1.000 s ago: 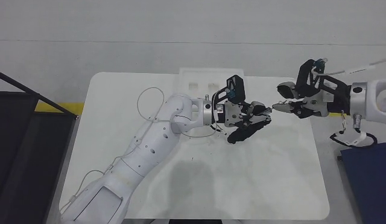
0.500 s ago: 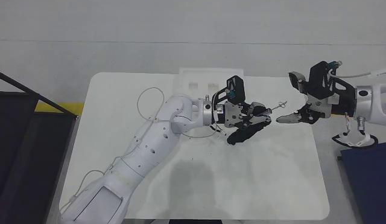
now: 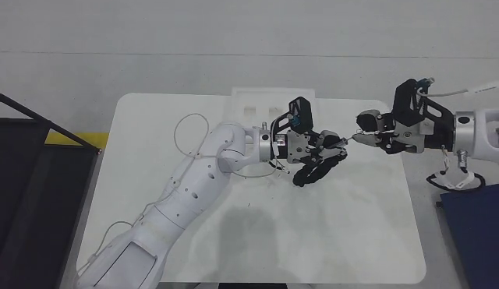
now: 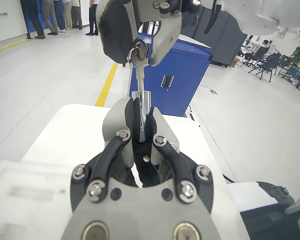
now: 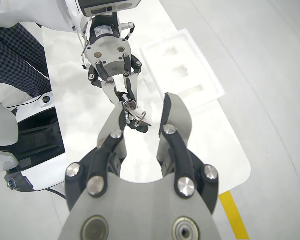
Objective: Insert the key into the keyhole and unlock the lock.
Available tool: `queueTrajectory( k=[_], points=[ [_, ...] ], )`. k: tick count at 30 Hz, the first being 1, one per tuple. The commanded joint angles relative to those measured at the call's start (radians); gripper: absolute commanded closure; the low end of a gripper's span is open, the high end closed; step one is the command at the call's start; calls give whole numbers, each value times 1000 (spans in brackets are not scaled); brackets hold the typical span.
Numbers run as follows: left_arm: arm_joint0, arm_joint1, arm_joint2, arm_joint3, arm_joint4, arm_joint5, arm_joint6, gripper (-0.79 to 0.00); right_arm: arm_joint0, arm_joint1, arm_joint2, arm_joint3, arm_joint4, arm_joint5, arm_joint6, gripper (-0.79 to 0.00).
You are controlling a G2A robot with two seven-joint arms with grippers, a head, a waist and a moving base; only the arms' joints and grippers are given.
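The left end effector is clenched on the chrome cylinder lock, holding it above the white worktop with its keyhole facing the other arm. The key sits with its blade in the keyhole, so insertion looks done. The right end effector is released, its fingers spread on either side of the key's head and ring. Gripping and turning seem left to do, and whether the lock has opened cannot be told. A printed label on the left wrist is too small to read.
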Motion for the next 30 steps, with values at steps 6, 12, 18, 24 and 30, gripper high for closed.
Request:
queueTrajectory(
  k=[6,12,18,24,30],
  points=[
    [2,2,-3,-3,0,4,1,0,4,-5,1,-12,51,88,61,0],
    [6,3,-3,-3,1,7,2,0,12,-6,14,-37,97,195,129,0],
    [9,13,-21,-1,32,13,-29,0,-4,-8,35,-40,132,249,99,-785],
    [27,46,-73,-24,94,-15,-160,0,-62,-4,76,-24,215,282,12,-785],
    [93,86,-148,-72,113,2,-295,0,-143,6,140,-33,228,312,-89,-785]
  ],
)
